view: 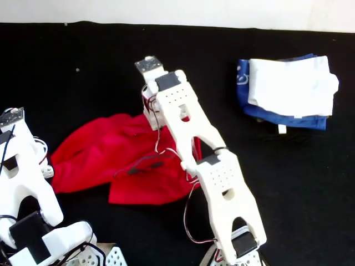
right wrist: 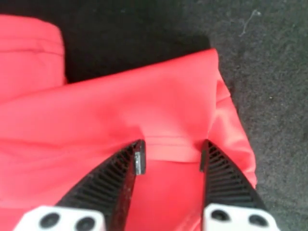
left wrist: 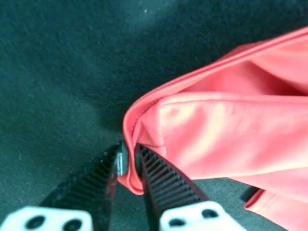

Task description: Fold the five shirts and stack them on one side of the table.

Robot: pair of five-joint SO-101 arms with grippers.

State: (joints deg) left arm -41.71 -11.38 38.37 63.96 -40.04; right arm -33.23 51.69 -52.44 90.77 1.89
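A crumpled red shirt (view: 111, 158) lies on the black table, left of centre. My left gripper (left wrist: 130, 166) is shut on a folded corner of the red shirt (left wrist: 216, 130); in the high view it sits at the cloth's left end (view: 49, 170). My right gripper (right wrist: 172, 158) stands open just over a hemmed edge of the red shirt (right wrist: 120, 110), with one finger on each side of the hem. From above, the right arm (view: 194, 144) reaches across the shirt to its far edge. A folded stack, a white shirt (view: 294, 83) on a blue shirt (view: 277, 116), rests at the back right.
The black table (view: 83, 61) has open room at the back left and in front of the folded stack. The bases of both arms stand along the near edge, and the right arm's loose wires (view: 144, 163) hang over the red cloth.
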